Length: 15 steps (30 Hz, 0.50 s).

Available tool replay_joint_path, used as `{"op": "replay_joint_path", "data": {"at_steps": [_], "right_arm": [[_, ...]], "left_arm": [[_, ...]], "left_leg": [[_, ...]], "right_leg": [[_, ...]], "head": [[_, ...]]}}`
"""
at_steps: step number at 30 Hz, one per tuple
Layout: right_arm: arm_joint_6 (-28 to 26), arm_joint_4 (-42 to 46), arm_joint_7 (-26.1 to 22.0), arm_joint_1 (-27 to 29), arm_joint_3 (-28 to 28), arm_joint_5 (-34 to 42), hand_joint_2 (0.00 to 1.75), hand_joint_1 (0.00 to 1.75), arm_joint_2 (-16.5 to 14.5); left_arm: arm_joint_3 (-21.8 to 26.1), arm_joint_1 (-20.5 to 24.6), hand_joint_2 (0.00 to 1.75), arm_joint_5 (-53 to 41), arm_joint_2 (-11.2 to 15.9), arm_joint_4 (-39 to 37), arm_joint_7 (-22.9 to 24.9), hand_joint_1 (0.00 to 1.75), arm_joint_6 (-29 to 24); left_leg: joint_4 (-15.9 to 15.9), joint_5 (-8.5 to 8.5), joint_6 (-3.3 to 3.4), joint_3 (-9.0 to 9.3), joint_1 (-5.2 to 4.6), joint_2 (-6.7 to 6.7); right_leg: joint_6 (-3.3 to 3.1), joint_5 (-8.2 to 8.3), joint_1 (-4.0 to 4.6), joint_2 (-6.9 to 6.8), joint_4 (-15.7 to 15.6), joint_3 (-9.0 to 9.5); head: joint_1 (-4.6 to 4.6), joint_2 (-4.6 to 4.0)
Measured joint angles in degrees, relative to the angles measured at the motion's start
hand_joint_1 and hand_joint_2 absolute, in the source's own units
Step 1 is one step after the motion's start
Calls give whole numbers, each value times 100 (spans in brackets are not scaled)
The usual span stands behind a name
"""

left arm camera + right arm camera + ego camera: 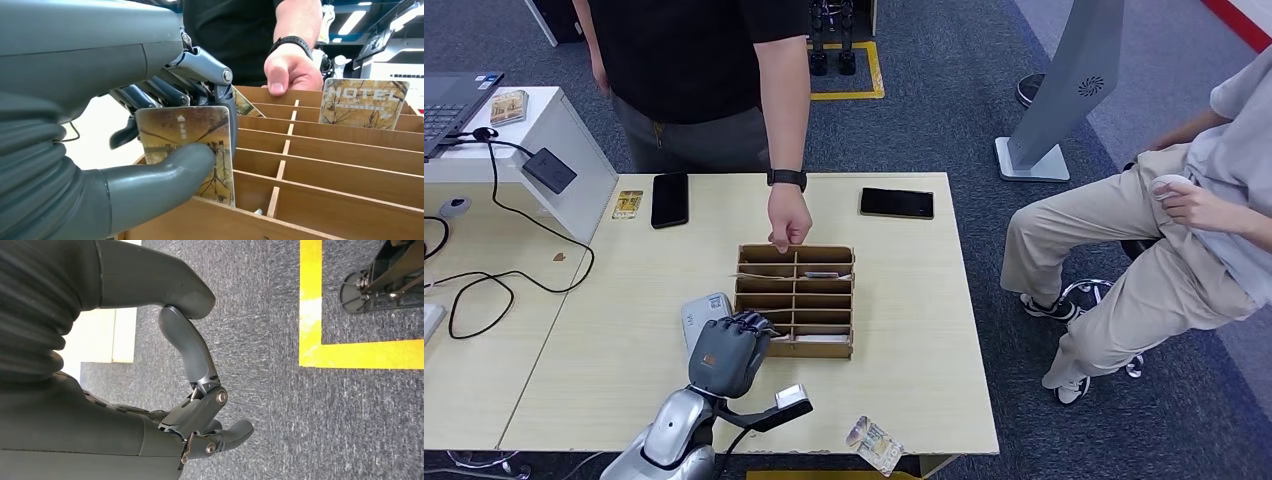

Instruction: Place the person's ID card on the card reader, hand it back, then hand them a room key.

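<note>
My left hand (724, 352) is at the near left corner of the wooden card box (794, 349). In the left wrist view its thumb (170, 167) and fingers pinch a brown patterned room key card (185, 132) upright over the box's (325, 210) front slots. Another card printed HOTEL (364, 102) stands in a far slot. A person's hand (789, 220) with a black wristband rests on the box's far rim. A white card reader (702, 312) lies just left of the box, partly hidden by my hand. My right hand (200, 405) hangs over grey carpet, fingers curled, holding nothing.
Two black phones (670, 199) (896, 203) and a yellowish card (628, 204) lie at the table's far side. A loose card (874, 443) sits at the front edge. Laptop, white stand (544, 130) and cables crowd the left. A seated person (1164, 230) is at the right.
</note>
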<state>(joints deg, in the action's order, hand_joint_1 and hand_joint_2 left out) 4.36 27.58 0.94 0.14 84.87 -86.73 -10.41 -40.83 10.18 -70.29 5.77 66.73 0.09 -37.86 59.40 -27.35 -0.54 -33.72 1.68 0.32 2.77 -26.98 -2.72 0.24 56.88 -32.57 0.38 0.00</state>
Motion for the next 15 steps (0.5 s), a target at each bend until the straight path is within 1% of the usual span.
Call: {"op": "replay_joint_path", "data": {"at_steps": [11, 15], "right_arm": [[-78, -128, -7, -1, -2, 0, 175, 0, 61], [-98, -173, -8, 0, -2, 0, 175, 0, 84]], "left_arm": [[1, -2, 175, -53, -19, -89, -44, 175, -107], [81, -65, 175, -23, -62, -61, -295, 175, -154]], "left_leg": [[0, -4, -2, 0, 0, 0], [0, -4, -2, 0, 0, 0]], "right_leg": [[-1, -1, 0, 0, 0, 0], [0, 0, 0, 0, 0, 0]], "head": [[-1, 0], [-1, 0]]}}
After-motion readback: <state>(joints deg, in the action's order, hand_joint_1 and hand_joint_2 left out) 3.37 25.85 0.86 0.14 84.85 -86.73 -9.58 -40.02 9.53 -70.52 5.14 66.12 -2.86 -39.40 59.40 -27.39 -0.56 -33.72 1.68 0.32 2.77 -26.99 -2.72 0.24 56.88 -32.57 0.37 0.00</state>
